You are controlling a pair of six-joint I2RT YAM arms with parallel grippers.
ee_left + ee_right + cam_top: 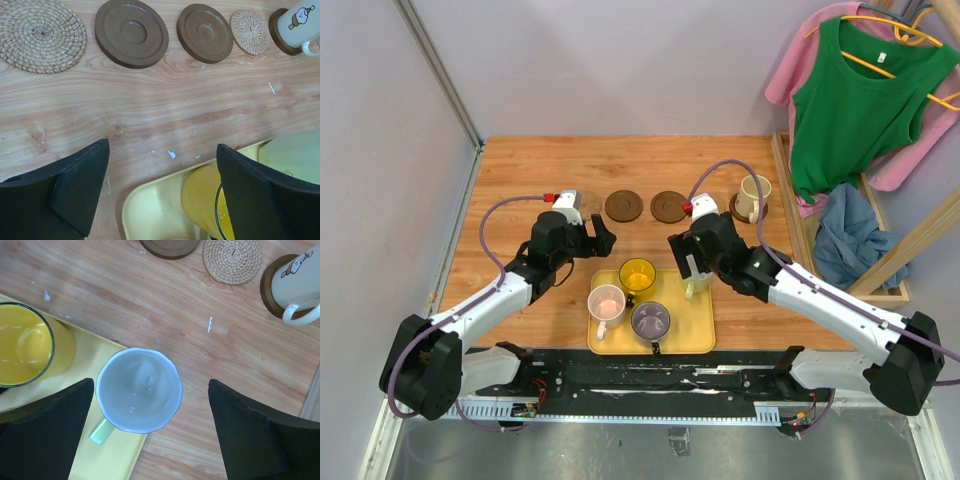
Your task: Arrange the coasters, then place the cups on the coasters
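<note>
Altogether five coasters [131,33], five cups [638,274]

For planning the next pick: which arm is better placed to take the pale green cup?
Right, probably: the right tool stands open over the pale green cup; the left tool hovers nearer the yellow cup.

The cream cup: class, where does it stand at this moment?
In the top view, the cream cup stands on the dark coaster ending the row's right side, next to a woven coaster.

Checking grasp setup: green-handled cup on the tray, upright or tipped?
Upright. The right wrist view looks straight down into the cup, its whole rim showing, empty inside.
</note>
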